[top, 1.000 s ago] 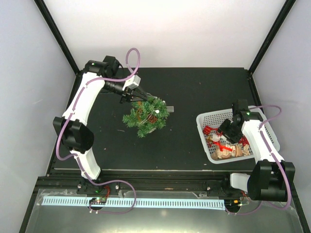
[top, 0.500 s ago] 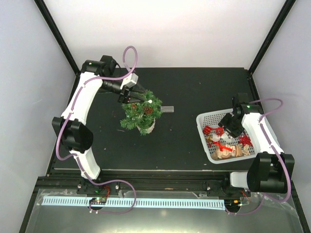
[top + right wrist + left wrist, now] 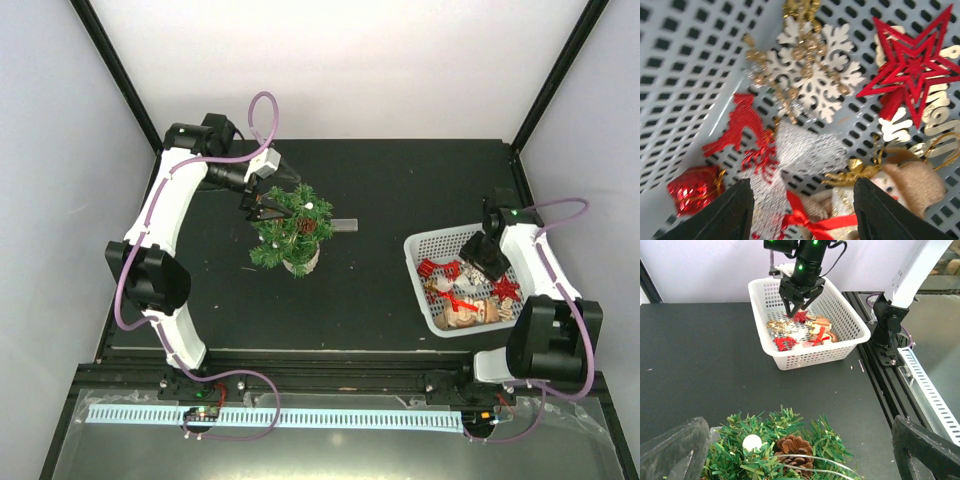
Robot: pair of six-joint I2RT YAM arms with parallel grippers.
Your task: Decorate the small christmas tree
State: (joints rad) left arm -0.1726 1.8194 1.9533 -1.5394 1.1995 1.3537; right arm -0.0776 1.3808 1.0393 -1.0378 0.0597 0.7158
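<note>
The small christmas tree (image 3: 288,232) stands upright in its white pot (image 3: 301,263) left of the table's middle. A brown pine cone (image 3: 794,447) and a white ball (image 3: 752,442) sit in its top branches, with a thin clear loop lying across the cone. My left gripper (image 3: 266,208) is open at the tree's far-left side. In the left wrist view the left gripper (image 3: 797,440) spans the treetop without touching it. My right gripper (image 3: 802,200) hangs open and empty inside the white basket (image 3: 428,243), over a white mesh ribbon (image 3: 805,150) and a red bow.
The basket also holds a red star (image 3: 912,70), a white snowflake with gold beads (image 3: 810,75), a red reindeer (image 3: 740,127), a red gift box (image 3: 692,190) and a snowman figure (image 3: 910,185). A small grey strip (image 3: 344,225) lies just right of the tree.
The left gripper has opened wide and let go of the tree, which went from tilted to upright. The right gripper has shifted slightly right and farther back over the basket.
</note>
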